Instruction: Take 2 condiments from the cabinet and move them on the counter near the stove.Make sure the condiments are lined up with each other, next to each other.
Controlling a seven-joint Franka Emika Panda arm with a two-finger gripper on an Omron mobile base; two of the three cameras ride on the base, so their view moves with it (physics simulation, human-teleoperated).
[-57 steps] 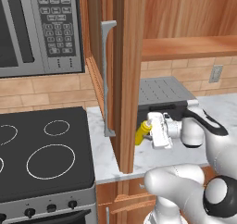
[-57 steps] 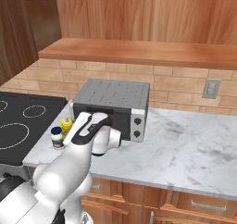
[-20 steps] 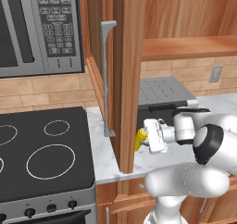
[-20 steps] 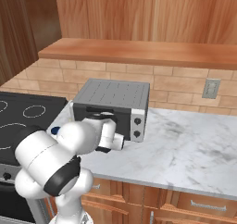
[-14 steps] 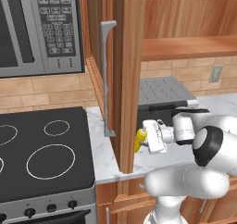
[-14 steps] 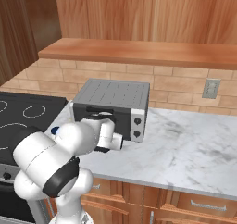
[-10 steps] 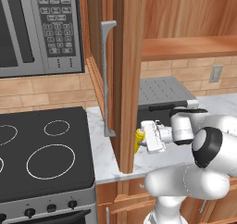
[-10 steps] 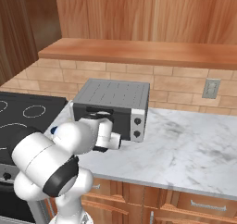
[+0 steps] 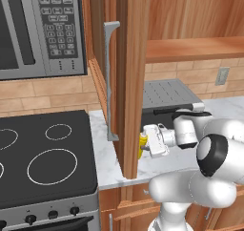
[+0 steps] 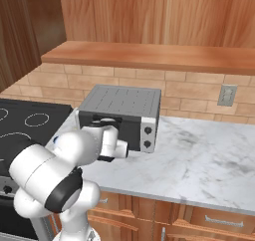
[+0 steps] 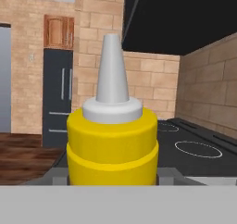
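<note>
Pinching the tall slim yellow squeeze bottle with the white pointed nozzle point(image 11: 112, 137), the jaws sit pressed against its body just below the shoulder, with a grey pad point(image 11: 54, 176) showing on each side of it in the hand view. From the left base view the bottle point(image 9: 142, 144) is upright, low over the white grey-veined marble countertop point(image 9: 162, 164), partly hidden behind the open light brown wooden cabinet door point(image 9: 129, 77); I cannot tell whether its foot touches the slab. It looks light, smooth and somewhat yielding, so hard squeezing could dent it or let it slip; a hold on the cylindrical body, well under the cone, seems safest. Beyond stand the grey toaster oven point(image 10: 121, 111) and the black glass cooktop point(image 9: 43, 157).
</note>
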